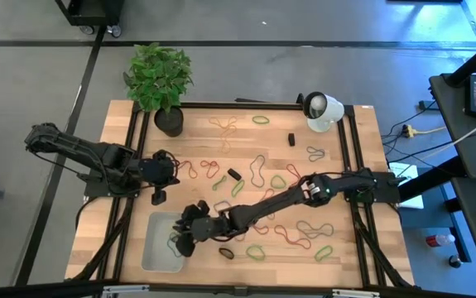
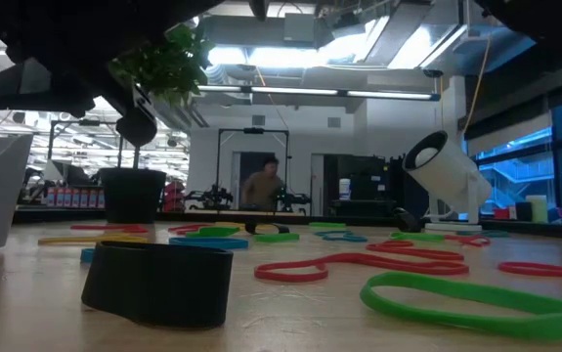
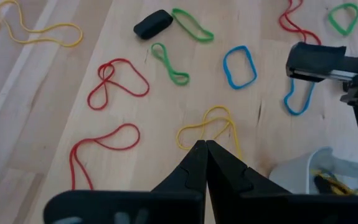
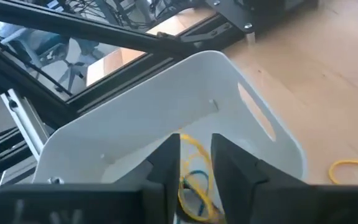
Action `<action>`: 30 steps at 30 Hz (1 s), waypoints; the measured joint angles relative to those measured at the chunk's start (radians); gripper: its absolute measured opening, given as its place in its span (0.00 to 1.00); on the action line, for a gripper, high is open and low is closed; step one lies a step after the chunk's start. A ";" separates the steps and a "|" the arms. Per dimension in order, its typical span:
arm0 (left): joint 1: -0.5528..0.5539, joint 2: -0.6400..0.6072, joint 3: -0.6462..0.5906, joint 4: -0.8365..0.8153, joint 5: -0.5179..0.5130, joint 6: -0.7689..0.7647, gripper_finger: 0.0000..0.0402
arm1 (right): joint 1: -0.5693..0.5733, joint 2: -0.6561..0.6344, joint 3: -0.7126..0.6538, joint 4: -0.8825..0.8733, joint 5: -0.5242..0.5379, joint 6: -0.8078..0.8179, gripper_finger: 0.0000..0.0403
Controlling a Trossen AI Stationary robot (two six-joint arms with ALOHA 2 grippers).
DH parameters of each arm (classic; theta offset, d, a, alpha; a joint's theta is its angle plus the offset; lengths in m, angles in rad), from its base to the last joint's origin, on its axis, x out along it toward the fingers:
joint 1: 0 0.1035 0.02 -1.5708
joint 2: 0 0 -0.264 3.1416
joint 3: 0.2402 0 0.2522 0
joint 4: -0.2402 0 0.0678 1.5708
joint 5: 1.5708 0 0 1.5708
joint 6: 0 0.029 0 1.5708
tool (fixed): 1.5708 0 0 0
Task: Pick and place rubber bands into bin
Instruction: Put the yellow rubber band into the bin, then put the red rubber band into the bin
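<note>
We see the left gripper (image 1: 160,196) pinched together above the table, left of centre. The bin (image 1: 156,245) sits near left; the right gripper (image 4: 195,163) hangs over it, fingers apart. Bands (image 1: 297,233) lie scattered right

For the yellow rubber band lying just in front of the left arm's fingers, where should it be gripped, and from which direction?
Grip the yellow rubber band where its strands pinch together, coming straight down from above. It lies flat on the wooden table, so only a pinch from the top seems able to lift a strand. The left gripper is shut and would have to open first.
</note>
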 joint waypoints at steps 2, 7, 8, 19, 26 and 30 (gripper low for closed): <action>0.000 0.000 0.000 0.000 0.000 0.000 0.00 | -0.005 -0.008 0.000 -0.018 -0.017 0.000 0.28; 0.000 0.000 0.000 0.000 0.000 0.000 0.00 | -0.012 -0.034 0.000 -0.055 -0.060 0.001 0.30; 0.000 0.001 0.000 0.000 0.000 0.000 0.00 | -0.012 -0.050 0.000 -0.076 -0.060 0.001 0.29; 0.000 0.001 0.000 0.016 0.024 -0.001 0.00 | 0.001 -0.245 0.001 -0.566 -0.099 0.051 0.02; 0.002 0.034 0.000 0.017 0.031 -0.060 0.12 | 0.078 -0.278 -0.079 -0.843 -0.105 0.105 0.01; 0.002 0.094 0.000 0.040 0.038 -0.061 0.25 | 0.113 -0.370 -0.262 -0.771 -0.112 0.147 0.01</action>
